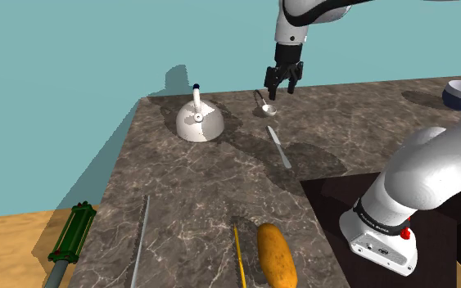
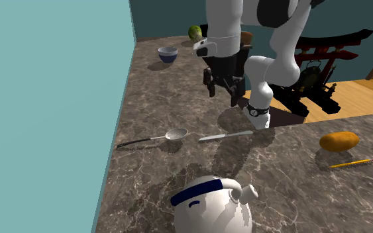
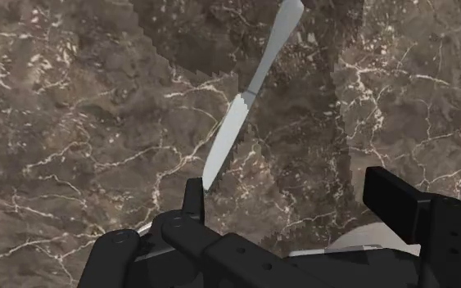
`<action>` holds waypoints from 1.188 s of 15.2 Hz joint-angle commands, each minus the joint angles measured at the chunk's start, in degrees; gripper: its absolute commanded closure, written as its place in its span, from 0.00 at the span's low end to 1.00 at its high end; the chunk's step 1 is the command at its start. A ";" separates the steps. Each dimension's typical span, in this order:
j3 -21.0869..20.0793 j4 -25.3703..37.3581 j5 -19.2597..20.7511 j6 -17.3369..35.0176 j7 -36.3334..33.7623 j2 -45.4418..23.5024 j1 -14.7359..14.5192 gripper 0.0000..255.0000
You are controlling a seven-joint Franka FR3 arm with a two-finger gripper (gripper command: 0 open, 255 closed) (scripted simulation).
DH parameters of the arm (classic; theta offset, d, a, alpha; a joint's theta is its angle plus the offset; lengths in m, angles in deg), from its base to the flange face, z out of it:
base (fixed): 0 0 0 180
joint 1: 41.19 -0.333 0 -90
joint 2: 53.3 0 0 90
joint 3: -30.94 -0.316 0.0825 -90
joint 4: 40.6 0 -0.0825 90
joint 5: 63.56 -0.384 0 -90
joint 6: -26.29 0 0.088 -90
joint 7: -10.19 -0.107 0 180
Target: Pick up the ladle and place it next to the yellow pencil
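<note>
The brown marble counter [image 1: 212, 188] bears everything, and the white arm [image 1: 302, 20] comes down over its far part with the gripper [image 1: 281, 88] hanging above the surface. The wrist view makes it plainest that the two black fingers [image 3: 400, 200] stand apart, gripping nothing, with the knife [image 3: 249, 98] lying on the counter just ahead of their tips. The shoulder view brings in the stand [image 1: 384, 237] at 4 o'clock, a green tool [image 1: 71, 233] beside the counter's edge at 8 o'clock and a long grey blade [image 1: 141, 241] on the counter near it. The second exterior view brings in a red rack [image 2: 330, 46] at 2 o'clock and a green melon [image 2: 195, 32] at 12. The ladle [image 2: 153, 138] lies flat on the counter at 7 o'clock of the gripper, between the kettle [image 1: 200, 121] and the knife. In the second exterior view its long axis runs from 8 o'clock to 2 o'clock, with the handle at the 8 end and the bowl end just beside the knife's tip. The yellow pencil [image 1: 238, 254] lies well apart, at 6 o'clock of the ladle in the shoulder view, with a potato [image 1: 276, 255] just beside it at 3 o'clock. The white kettle is a closed dome, its inside hidden. The blue bowl [image 2: 167, 53] on the far counter shows a pale inside.
</note>
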 commanded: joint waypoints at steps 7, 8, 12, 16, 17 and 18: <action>2.69 6.33 -1.24 9.76 -4.05 -13.98 3.01 0.00; 3.08 7.35 -1.51 10.76 -4.46 -15.76 3.37 0.00; 4.64 11.85 -2.86 14.26 -5.93 -22.86 4.83 0.00; 6.15 16.99 -4.69 16.99 -7.18 -29.91 6.41 0.00; 6.50 18.37 -5.22 17.55 -7.47 -31.67 6.84 0.00; 6.84 19.78 -5.76 18.07 -7.76 -33.42 7.30 0.00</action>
